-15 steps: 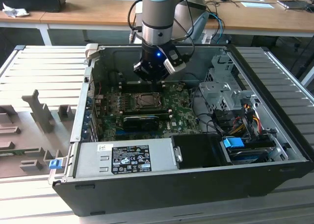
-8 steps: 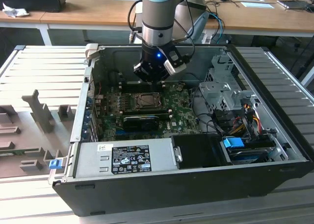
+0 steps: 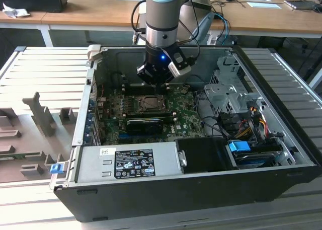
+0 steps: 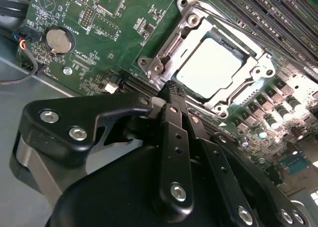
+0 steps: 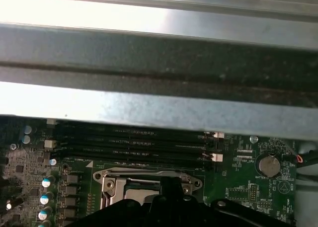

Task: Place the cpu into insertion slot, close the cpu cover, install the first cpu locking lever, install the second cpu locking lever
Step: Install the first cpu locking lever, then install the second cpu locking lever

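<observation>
Silver-grey, the cpu (image 4: 209,67) sits in the insertion slot (image 4: 251,50) under the cpu cover (image 4: 198,31), just beyond our gripper (image 4: 171,88), whose fingers meet empty; the exterior view adds the case (image 3: 182,164).

Silver-grey cpu (image 4: 208,68), silver cpu cover (image 4: 164,50), green motherboard (image 4: 89,48), black hand (image 4: 171,95)

Cpu (image 4: 209,68): smooth, bright metal top, glossy under the light. Cover (image 4: 258,70): thin silvery sheet metal, satin, framing the cpu. Board (image 4: 59,13) around the cover: green laminate, semi-gloss, with a shiny metal coin cell (image 4: 58,40). Gripper (image 4: 171,90): matt black fingers with bright steel screws. Case (image 3: 297,154) enclosing the board: matt black outside, dull grey metal inside.
</observation>
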Robot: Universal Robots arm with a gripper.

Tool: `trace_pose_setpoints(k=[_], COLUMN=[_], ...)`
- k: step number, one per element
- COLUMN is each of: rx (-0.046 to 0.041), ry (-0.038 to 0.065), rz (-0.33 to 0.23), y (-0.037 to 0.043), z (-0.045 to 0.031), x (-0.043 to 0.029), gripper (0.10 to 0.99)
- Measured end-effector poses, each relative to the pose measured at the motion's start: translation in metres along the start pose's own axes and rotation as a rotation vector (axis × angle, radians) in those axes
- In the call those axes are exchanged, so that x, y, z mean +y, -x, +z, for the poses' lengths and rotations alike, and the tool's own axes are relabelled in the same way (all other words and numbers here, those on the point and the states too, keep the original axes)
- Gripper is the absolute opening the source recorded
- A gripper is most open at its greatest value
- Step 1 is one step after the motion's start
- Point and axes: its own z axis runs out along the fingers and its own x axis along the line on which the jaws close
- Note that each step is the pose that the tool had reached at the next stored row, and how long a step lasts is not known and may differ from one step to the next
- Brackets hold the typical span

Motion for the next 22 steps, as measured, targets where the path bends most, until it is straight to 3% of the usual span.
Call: trace_pose_setpoints(k=[9,14,22], rx=[-0.0001,0.0000,-0.0001], ry=[0.000,0.000,0.000], rz=[0.000,0.000,0.000], y=[-0.0001,-0.0005,-0.0018], z=[-0.0001,-0.0004,-0.0016], x=[-0.0019,-0.0068,-0.0228], gripper=[0.106,0.106,0.106])
